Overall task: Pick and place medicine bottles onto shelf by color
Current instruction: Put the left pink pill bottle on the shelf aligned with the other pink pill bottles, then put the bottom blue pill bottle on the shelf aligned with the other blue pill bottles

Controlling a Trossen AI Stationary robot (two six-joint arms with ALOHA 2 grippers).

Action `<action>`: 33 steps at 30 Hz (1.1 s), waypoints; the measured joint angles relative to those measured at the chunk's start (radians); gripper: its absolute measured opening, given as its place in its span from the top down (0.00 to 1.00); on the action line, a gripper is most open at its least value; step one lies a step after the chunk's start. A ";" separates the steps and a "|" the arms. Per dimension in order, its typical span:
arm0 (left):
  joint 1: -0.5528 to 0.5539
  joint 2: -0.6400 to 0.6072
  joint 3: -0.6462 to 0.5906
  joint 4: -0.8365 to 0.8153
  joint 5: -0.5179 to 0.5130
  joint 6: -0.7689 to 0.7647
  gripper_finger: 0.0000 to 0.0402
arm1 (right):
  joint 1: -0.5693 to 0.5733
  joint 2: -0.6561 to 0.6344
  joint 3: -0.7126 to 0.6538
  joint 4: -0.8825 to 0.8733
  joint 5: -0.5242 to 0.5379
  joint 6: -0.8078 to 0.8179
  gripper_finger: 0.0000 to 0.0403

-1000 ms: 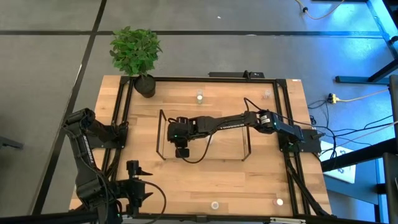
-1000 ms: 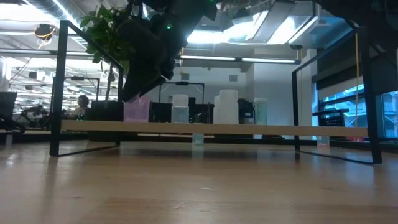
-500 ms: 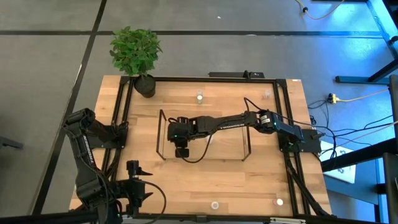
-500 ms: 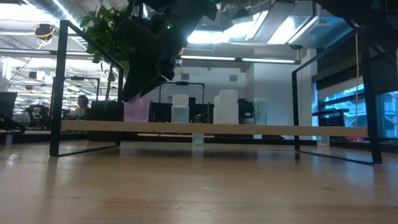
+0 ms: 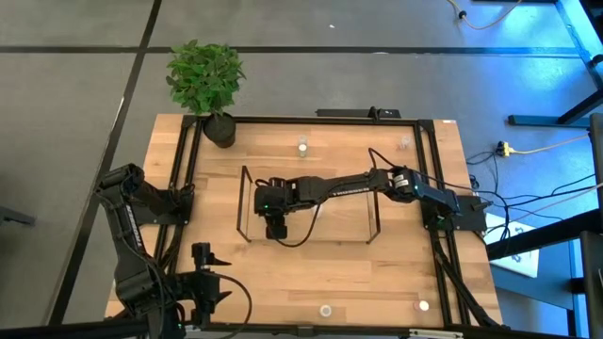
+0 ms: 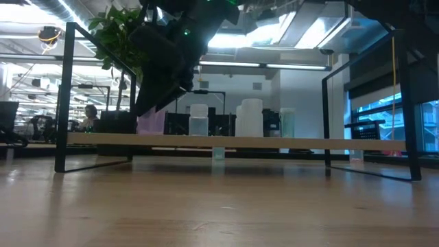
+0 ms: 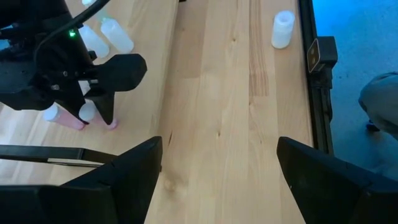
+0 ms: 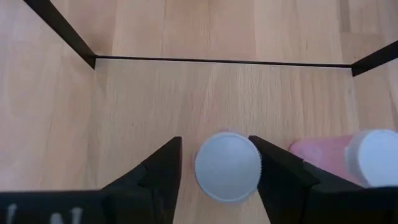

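Observation:
The shelf [image 5: 243, 202] stands mid-table; its wooden board [image 6: 274, 143] carries a pink bottle [image 6: 152, 123] and several whitish bottles [image 6: 250, 118]. My right gripper [image 5: 275, 226] reaches over the shelf's left part, pointing down. In the right wrist view it is open [image 8: 215, 163], one finger on each side of a white-capped bottle [image 8: 227, 167] that stands upright on the board. A second pink bottle [image 8: 367, 155] stands right beside it. My left gripper [image 7: 217, 168] is open and empty, parked at the table's near left [image 5: 203, 275]. My right gripper's fingers come from above, one on each side of the bottle's white cap [image 8: 227, 167]. Wood shows between one finger [image 8: 168, 168] and the cap. The other finger [image 8: 270, 168] lies right against the cap's edge; I cannot tell whether it touches.
Loose bottles stand on the table near the far edge [image 5: 302, 146] [image 5: 405, 143] and the near edge [image 5: 326, 310] [image 5: 423, 305]. A potted plant [image 5: 207, 80] is at the far left corner. A black frame [image 5: 179, 188] runs around the table.
My right gripper has opened slightly and still covers part of the pink bottle's top in the low view. The bottle stays standing on the board.

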 joint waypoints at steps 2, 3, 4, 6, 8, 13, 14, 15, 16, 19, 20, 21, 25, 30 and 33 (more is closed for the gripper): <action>0.000 0.000 0.000 0.000 0.000 0.000 0.22 | 0.000 0.000 0.000 0.000 0.000 0.000 0.52; 0.000 0.000 0.000 0.000 0.000 0.000 0.22 | 0.000 0.000 0.000 0.001 0.000 0.000 0.50; 0.000 0.000 0.000 0.000 0.000 0.000 0.22 | 0.000 0.000 0.000 0.002 0.000 0.000 0.49; 0.000 0.000 0.000 0.000 0.000 0.000 0.22 | 0.000 0.000 0.000 0.002 0.000 0.000 0.47; 0.000 0.000 0.000 0.000 0.000 0.000 0.22 | 0.000 0.000 0.000 0.003 0.000 0.000 0.45; 0.000 0.000 0.000 0.000 0.000 0.000 0.22 | 0.000 0.000 0.000 0.004 -0.001 0.000 0.42; 0.000 0.000 0.000 0.000 0.000 0.000 0.22 | 0.000 0.000 0.000 0.004 0.000 0.000 0.42; 0.000 0.000 0.000 0.000 0.000 0.000 0.22 | 0.000 0.000 0.000 0.005 0.000 0.000 0.41; 0.000 0.000 0.000 0.000 0.000 0.000 0.22 | 0.000 0.000 0.000 0.004 0.000 0.000 0.41; 0.000 0.000 0.000 0.000 0.000 0.000 0.22 | 0.000 -0.001 0.001 0.005 0.000 0.000 0.41; 0.000 0.000 0.000 0.000 0.000 0.000 0.22 | 0.000 -0.001 0.001 0.005 0.000 0.000 0.41; 0.000 0.000 0.000 0.000 0.000 0.000 0.22 | 0.000 -0.002 0.001 0.008 0.000 0.000 0.41; 0.000 0.000 0.000 0.000 0.000 0.000 0.22 | 0.000 -0.002 0.001 0.022 -0.002 0.000 0.41; 0.000 0.000 0.000 0.000 0.000 0.000 0.22 | 0.000 -0.002 0.002 0.030 -0.002 -0.004 0.41; 0.000 0.000 0.000 0.000 0.000 0.000 0.22 | 0.000 -0.002 0.002 0.030 -0.001 -0.004 0.41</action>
